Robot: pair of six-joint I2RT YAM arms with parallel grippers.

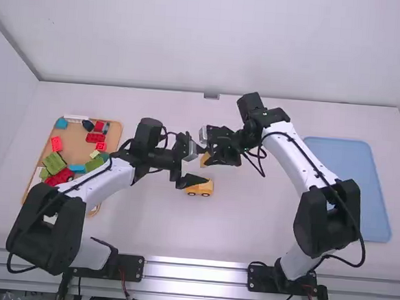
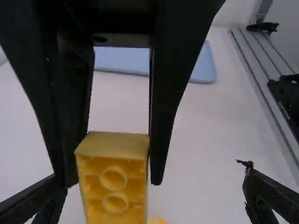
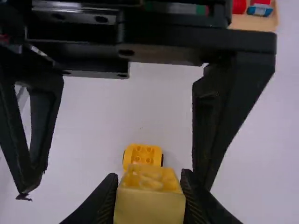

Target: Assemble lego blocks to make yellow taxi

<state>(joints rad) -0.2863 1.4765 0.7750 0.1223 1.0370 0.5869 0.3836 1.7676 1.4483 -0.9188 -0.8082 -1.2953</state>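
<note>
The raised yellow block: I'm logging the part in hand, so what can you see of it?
The yellow block looks like smooth, hard plastic, with flat sides. One face shows two round, hollow rings, which suggests its underside. It is off the table, pinched between the fingers of the right gripper, which press opposite sides. The left gripper is open around it and does not appear to touch it. The yellow wheeled base sits apart on the table.
</note>
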